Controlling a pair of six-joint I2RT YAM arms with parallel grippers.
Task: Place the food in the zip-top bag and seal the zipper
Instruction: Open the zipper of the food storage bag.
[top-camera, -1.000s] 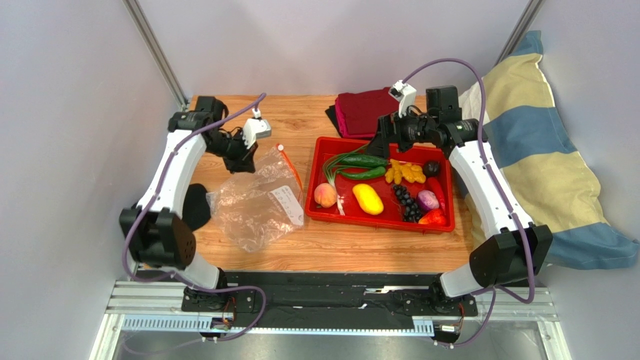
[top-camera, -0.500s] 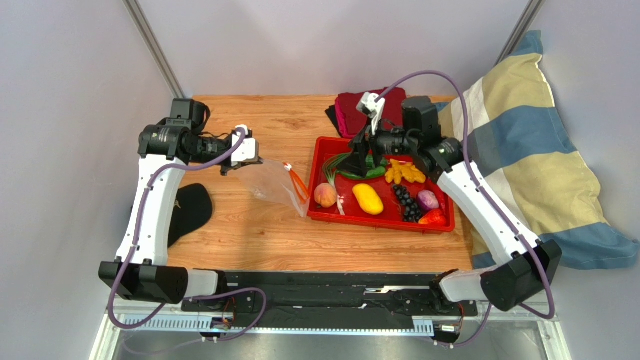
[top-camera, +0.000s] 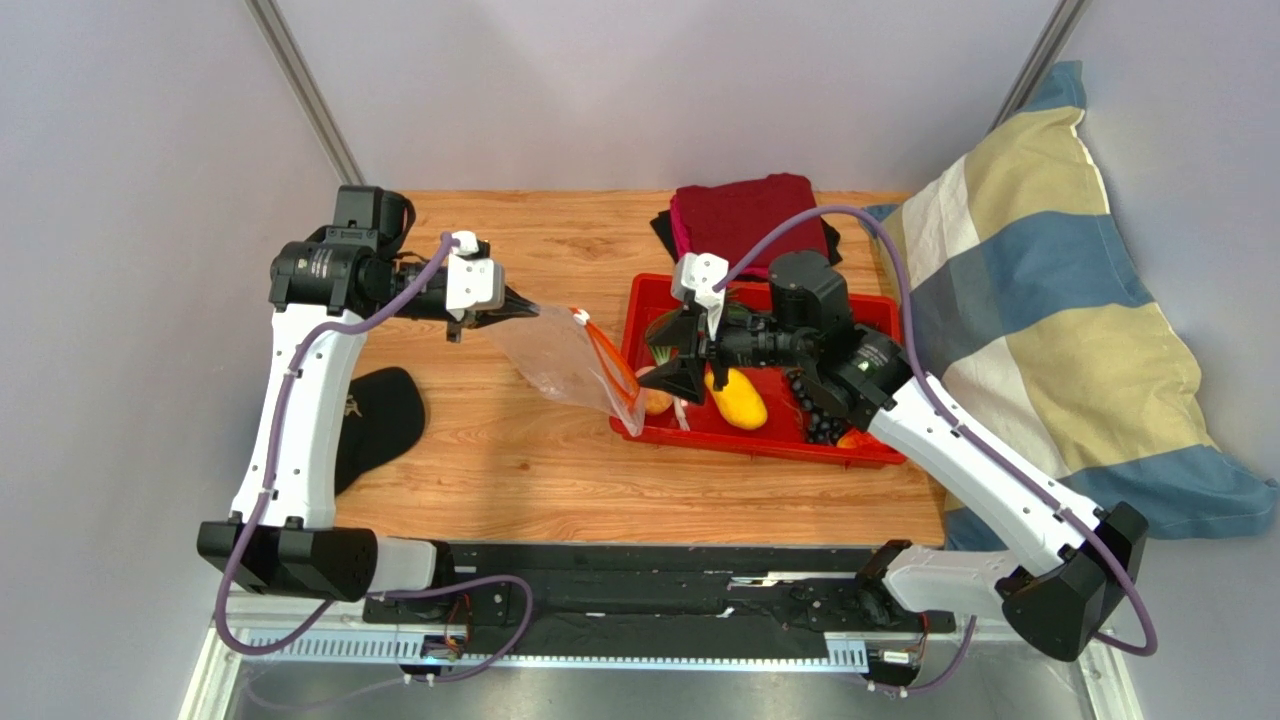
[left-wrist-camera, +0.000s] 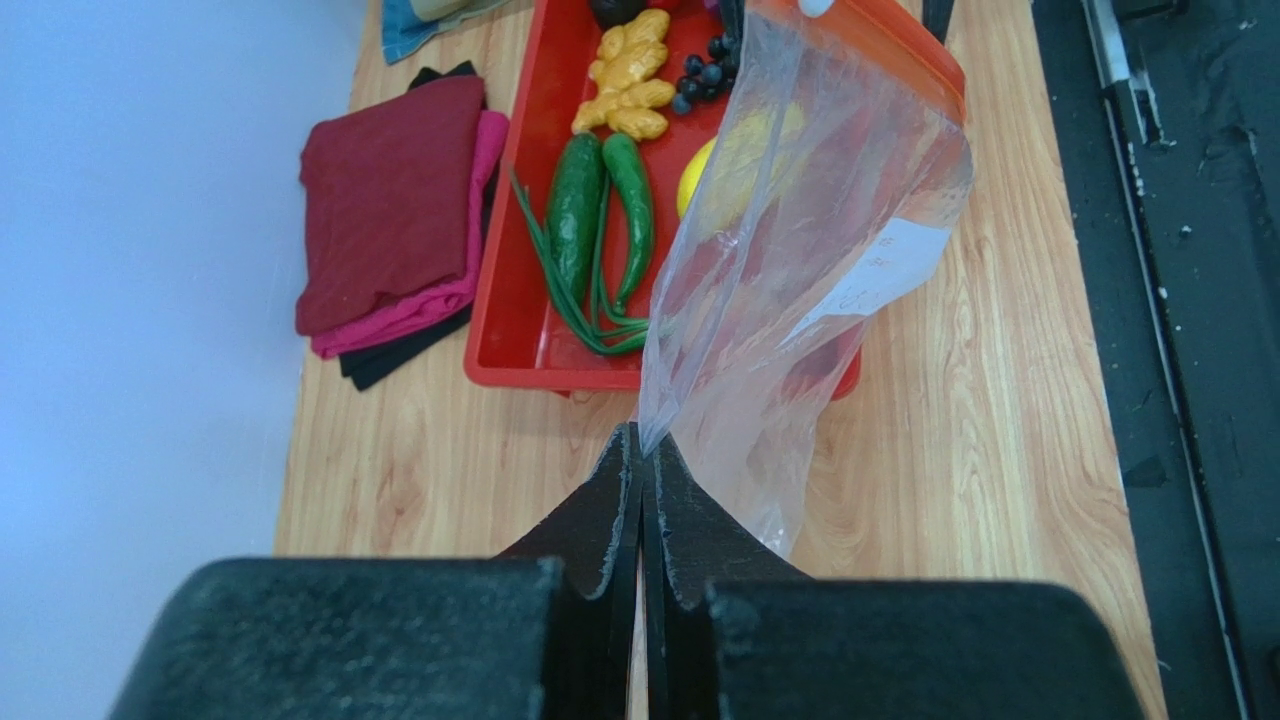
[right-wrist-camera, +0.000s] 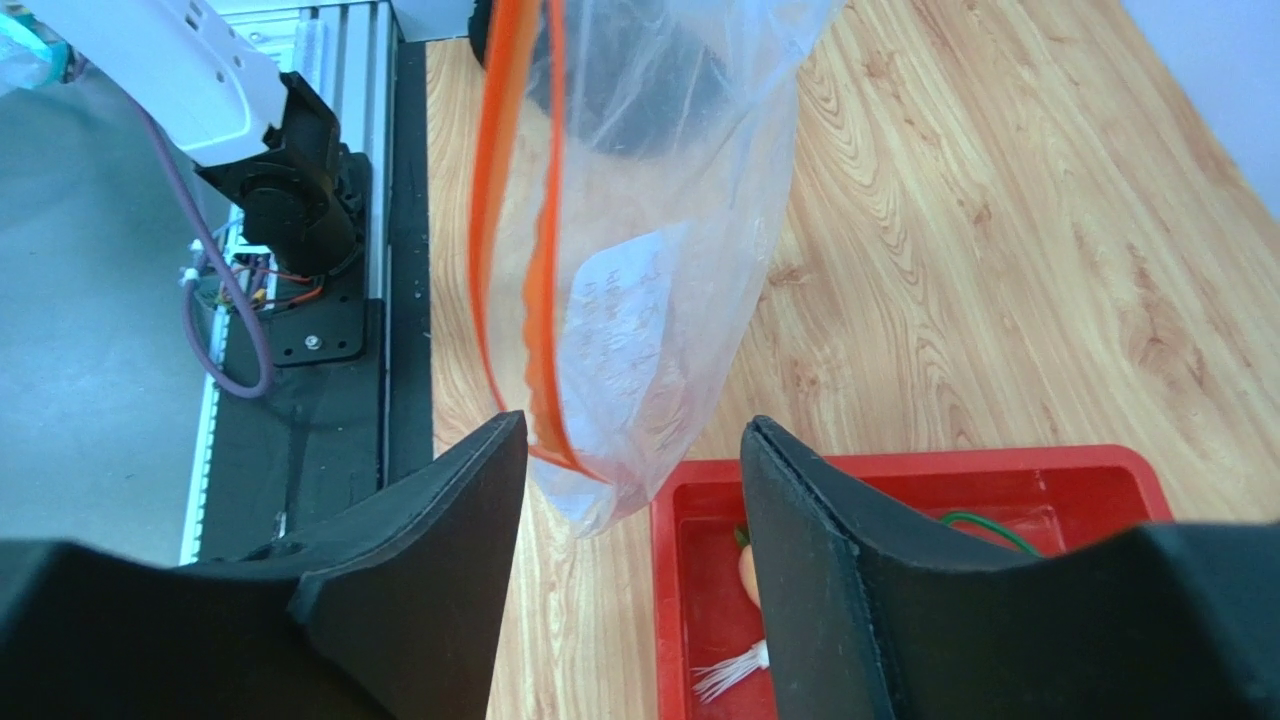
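Bright, even light is filling every view; the zip-top bag (left-wrist-camera: 781, 240) is glinting mildly, and soft shadows are lying on the table (top-camera: 496, 465).

Left arm (top-camera: 295, 402) has its jaws pinched together; right arm (top-camera: 962, 458), jaws apart.

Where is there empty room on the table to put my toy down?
Bare wood lies along the near edge, between the black cap and the red tray. More lies behind the zip-top bag, left of the folded cloths. The tray is crowded.
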